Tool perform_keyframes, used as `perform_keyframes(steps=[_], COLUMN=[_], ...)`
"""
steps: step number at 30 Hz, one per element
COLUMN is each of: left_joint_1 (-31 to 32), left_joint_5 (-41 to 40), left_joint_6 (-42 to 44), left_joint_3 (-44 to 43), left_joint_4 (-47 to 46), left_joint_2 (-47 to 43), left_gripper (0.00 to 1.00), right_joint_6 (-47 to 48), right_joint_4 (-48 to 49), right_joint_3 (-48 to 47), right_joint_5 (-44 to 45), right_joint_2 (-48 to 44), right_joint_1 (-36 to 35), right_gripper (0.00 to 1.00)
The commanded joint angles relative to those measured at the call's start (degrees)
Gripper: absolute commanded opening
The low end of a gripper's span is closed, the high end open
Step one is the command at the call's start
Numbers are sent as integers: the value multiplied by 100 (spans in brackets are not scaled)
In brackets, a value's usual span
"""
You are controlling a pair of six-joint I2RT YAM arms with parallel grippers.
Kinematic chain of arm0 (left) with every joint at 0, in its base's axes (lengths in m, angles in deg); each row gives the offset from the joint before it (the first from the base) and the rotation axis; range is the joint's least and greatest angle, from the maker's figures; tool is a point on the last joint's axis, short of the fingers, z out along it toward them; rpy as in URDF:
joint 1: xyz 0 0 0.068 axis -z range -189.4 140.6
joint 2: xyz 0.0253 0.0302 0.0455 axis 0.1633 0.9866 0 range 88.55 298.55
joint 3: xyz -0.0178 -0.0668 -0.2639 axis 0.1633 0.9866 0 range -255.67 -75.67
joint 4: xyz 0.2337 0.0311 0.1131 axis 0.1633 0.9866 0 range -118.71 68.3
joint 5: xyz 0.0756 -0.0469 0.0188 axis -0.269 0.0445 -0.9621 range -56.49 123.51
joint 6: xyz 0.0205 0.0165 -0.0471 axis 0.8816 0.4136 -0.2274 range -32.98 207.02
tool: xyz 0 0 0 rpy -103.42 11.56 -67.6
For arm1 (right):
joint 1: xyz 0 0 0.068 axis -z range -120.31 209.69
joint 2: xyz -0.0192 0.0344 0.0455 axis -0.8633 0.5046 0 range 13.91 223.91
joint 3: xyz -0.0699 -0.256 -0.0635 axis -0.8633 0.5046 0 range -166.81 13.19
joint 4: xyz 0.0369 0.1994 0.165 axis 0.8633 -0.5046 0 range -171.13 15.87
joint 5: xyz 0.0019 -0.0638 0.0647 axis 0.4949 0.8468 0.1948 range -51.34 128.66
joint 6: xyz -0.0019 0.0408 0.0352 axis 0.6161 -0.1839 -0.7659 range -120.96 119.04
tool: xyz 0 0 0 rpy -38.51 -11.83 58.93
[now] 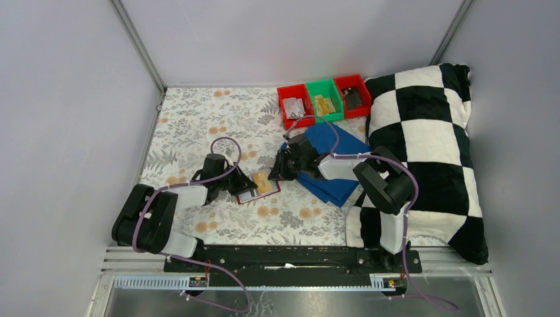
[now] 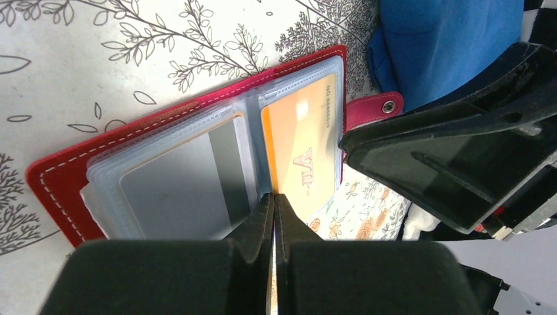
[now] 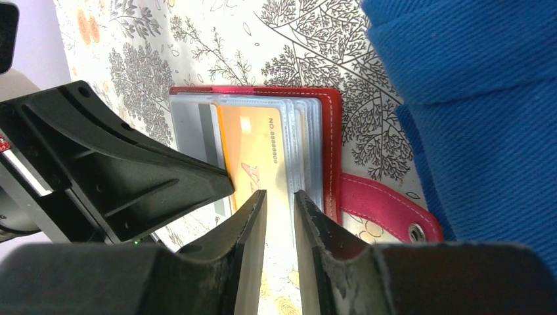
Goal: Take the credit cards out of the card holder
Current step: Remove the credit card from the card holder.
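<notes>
Inside a booth of plain pale grey walls, the table (image 1: 198, 112) wears a cloth printed with grey branches and orange flowers. A plush black-and-white checked cushion (image 1: 429, 132) fills its right side, with a folded blue cloth (image 1: 330, 142) of coarse weave just beside it and a row of small plastic bins (image 1: 323, 84), red, green and red, at the far edge. Near the middle of the table the card holder (image 2: 59, 180) lies open and flat on the cloth. It is red with white stitching, and its red strap (image 3: 384, 203) with a metal snap sticks out sideways. Clear plastic sleeves inside it hold a grey card (image 2: 177, 190) and a yellow card (image 2: 299, 144) printed "NO" and a row of digits, mostly eights. The left gripper (image 2: 273, 210) has its jaws pressed together at the holder's near edge, where the two sleeves meet; whether they pinch anything I cannot tell. The right gripper (image 3: 279, 197) hangs over the yellow card, its jaws slightly apart.
</notes>
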Motion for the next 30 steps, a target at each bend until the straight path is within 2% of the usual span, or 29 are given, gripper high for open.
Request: perform_keyframes(steps=[1,13,19,24,30], left_joint_1=[-30,-76,-76,-74,-74], left_joint_5=[122,30,89,166,-21], left_joint_6=[208,221,331,308,329], left_joint_3=[42,-24,-13,8,25], left_joint_4=[138,500,511,468,696], left_joint_2=[-280,-439,-551,-477,-546], left_gripper=[0,0,0,0,0], right_joint_6=[123,188,268,356,329], right_joint_4=[-60,-154,-7,-348,-409], right_joint_3=[-103,-352,-557,-776,-538], right_joint_5=[-14,-264,-839,-694,-477], right_joint_2=[-228,-200,10,159,241], right_joint_1=[53,50,38,34,38], right_gripper=[30,31,31,31,30])
